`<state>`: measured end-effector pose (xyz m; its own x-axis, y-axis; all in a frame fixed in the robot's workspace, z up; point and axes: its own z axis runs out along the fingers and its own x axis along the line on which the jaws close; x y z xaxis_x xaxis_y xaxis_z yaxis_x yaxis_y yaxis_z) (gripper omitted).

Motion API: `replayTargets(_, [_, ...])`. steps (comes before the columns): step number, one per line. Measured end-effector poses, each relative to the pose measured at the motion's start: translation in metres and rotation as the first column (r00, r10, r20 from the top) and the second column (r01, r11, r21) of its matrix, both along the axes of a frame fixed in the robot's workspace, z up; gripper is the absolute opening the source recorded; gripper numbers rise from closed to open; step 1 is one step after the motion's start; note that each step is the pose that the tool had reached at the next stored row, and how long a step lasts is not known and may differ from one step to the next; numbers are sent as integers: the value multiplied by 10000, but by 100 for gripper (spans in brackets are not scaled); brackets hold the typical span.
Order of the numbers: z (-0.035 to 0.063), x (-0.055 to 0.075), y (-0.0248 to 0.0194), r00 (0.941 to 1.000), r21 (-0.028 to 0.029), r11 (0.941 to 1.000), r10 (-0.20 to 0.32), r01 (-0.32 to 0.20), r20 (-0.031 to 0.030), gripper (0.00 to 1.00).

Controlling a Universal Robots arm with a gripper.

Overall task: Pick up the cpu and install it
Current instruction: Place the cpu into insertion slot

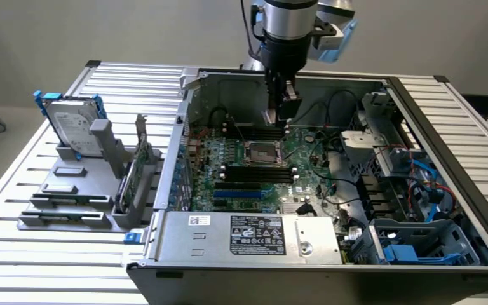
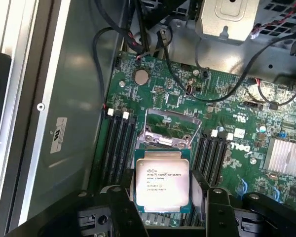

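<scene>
Setting is reading as a robotics lab bench rigged for computer assembly trials. A desk (image 1: 58, 273) of ribbed aluminium profile is carrying an opened computer case (image 1: 345, 86) lying on its side, with its motherboard (image 1: 253, 159) facing up. Grey holders (image 1: 66, 203) on the exterior view's left are standing spare parts upright, among them a hard drive (image 1: 70, 124) in blue brackets. An industrial arm (image 1: 288, 25) is reaching down into the case, its tool (image 1: 279, 113) gripping the cpu (image 2: 162, 185) over the board. Plain pale walls (image 1: 125, 32) are backing the bench.
</scene>
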<state>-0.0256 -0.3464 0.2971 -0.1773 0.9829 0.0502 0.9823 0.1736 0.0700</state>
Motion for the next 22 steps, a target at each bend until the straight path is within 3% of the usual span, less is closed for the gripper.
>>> replayTargets(5, [-5,0,0,9983,-5,9985,-545,545,-208,55])
replayTargets(11, [-12,0,0,9916,-25,9927,-1210,1210,-452,55])
replayTargets(13, [-20,-1,0,9882,-29,9893,-1455,1456,-484,55])
replayTargets(17, [-80,-9,1,9805,-30,9817,-1905,1906,-487,55])
replayTargets(22, [-171,-149,0,9787,-57,9799,-1995,1995,-481,55])
